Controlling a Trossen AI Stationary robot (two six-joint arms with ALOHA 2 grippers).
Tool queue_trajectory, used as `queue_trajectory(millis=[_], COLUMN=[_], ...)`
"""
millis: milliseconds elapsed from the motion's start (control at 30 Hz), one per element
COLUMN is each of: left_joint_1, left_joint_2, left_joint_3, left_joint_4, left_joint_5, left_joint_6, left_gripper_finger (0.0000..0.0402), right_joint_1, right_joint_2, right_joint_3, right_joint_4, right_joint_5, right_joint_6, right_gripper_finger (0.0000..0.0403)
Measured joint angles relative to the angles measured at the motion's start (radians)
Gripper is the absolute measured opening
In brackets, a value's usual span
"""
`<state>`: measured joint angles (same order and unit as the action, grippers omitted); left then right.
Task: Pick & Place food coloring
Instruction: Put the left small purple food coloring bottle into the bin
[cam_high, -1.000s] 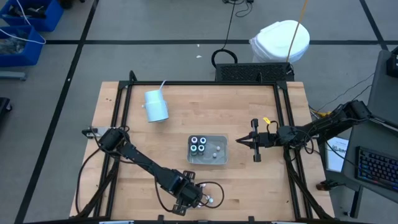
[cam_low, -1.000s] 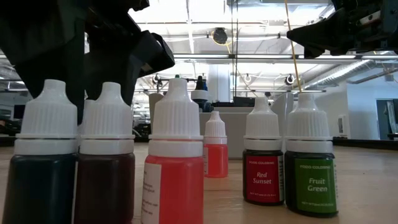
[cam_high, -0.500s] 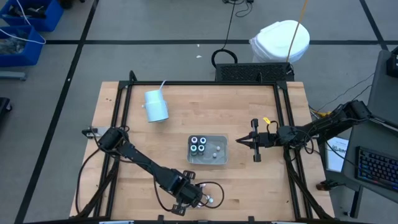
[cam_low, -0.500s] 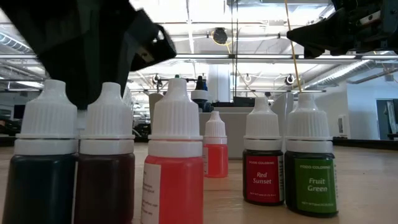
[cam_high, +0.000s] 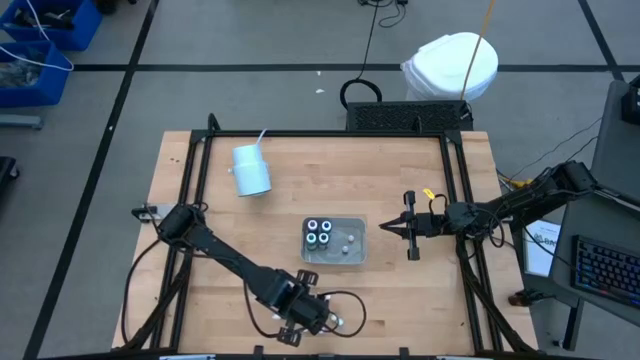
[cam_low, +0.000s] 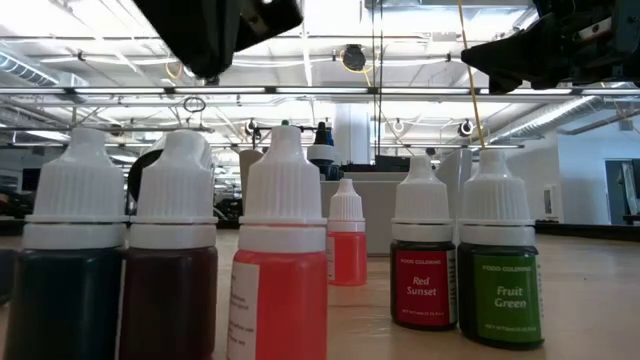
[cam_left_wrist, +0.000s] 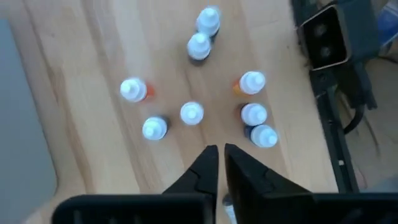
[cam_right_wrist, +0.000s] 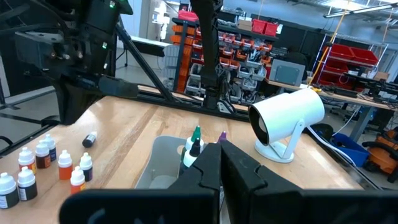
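Roughly speaking, the job looks less than half done. The clear tray (cam_high: 357, 255) in the middle of the worktop (cam_high: 320, 180) already holds four dark round bottles (cam_high: 319, 232) with pale ringed tops, packed together at one end. One or two small pale items lie beside them; they may be little bottles, but the high view is too coarse to be sure.

Most of the food coloring (cam_left_wrist: 191, 112) is not yet moved. At least eight white-capped dropper bottles stand upright in a loose cluster near the worktop's front edge, well apart from the tray. Some have orange or red bodies and some are dark.

The left end effector (cam_left_wrist: 219, 152) hangs directly over that cluster, above the caps. It is holding nothing.

The right end effector (cam_high: 392, 229) waits just beside the tray's far end, clenched on nothing. A white projector on a stand lies well away from all this.

What remains, as I judge it, is carrying the small bottles to the tray one at a time.
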<state>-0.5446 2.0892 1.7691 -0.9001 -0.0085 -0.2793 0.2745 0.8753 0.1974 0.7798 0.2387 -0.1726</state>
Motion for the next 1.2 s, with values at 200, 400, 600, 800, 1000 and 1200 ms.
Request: queue_trajectory(millis=[200,400,600,800,1000,1200], left_joint_1=[-0.036,-0.112,-0.168,-0.172,-0.165,-0.155], left_joint_2=[0.0,0.0,0.0,0.0,0.001,0.001], left_joint_3=[-0.027,-0.067,-0.116,-0.196,-0.261,-0.283], left_joint_4=[-0.127,-0.128,-0.061,0.022,0.03,0.039], left_joint_5=[-0.044,-0.034,-0.039,-0.041,-0.039,-0.037], left_joint_6=[-0.198,-0.348,-0.385,-0.432,-0.483,-0.491], left_gripper_finger=[0.0103,0.0191,0.025,0.0257,0.023,0.0204], right_joint_1=[0.0,0.0,0.0,0.0,0.0,0.0], right_joint_2=[0.0,0.0,0.0,0.0,0.0,0.0], right_joint_3=[0.0,0.0,0.0,0.0,0.0,0.0], right_joint_4=[-0.006,-0.006,-0.006,-0.006,-0.006,-0.006], right_joint_5=[0.0,0.0,0.0,0.0,0.0,0.0], right_joint_6=[0.0,0.002,0.003,0.003,0.003,0.003], right_gripper_finger=[0.0,0.0,0.0,0.0,0.0,0.0])
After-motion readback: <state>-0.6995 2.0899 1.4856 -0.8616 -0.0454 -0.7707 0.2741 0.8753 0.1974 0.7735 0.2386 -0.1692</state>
